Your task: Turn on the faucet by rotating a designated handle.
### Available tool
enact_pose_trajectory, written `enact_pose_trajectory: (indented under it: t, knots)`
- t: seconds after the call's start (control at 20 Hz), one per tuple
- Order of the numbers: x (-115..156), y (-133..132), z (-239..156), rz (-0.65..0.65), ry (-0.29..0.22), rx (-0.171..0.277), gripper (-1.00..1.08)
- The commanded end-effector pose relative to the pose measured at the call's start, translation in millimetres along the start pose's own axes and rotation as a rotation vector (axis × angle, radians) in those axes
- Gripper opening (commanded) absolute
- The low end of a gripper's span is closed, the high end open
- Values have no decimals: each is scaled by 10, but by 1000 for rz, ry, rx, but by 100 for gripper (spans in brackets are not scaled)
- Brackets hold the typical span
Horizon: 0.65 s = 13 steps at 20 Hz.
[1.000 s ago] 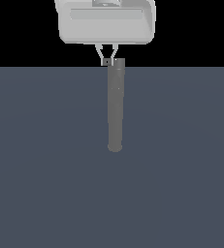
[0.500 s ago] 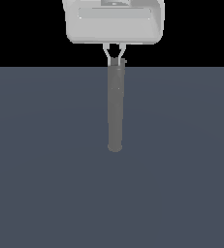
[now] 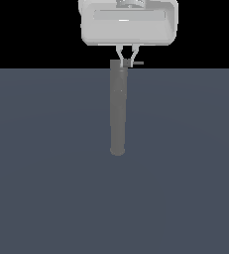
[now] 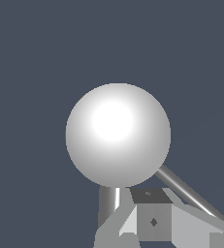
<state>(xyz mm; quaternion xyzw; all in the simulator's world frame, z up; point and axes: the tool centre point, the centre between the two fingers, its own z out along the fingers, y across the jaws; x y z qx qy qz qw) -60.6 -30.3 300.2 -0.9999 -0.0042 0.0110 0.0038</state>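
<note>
The faucet is a long matte grey cylinder standing upright on the dark floor in the exterior view. In the wrist view its rounded end shows as a bright ball. The handle is a thin light rod jutting from the faucet's top end toward the exterior view's right; it also shows in the wrist view. My white gripper hangs over that top end, fingers drawn together, their tips right at the base of the handle. The fingers hold nothing.
The flat dark grey-blue floor spreads all around the faucet. Black background lies behind the gripper's body. Nothing else shows.
My gripper has moved toward the exterior view's right. The handle now sticks out farther to that side of the faucet's top end.
</note>
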Motion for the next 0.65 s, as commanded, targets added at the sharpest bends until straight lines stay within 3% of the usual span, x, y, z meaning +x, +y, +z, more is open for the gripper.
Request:
enact_pose_trajectory:
  t: [0.0, 0.6]
  knots:
    - [132, 110, -2, 12, 12, -3, -100]
    - [470, 426, -18, 44, 22, -7, -100]
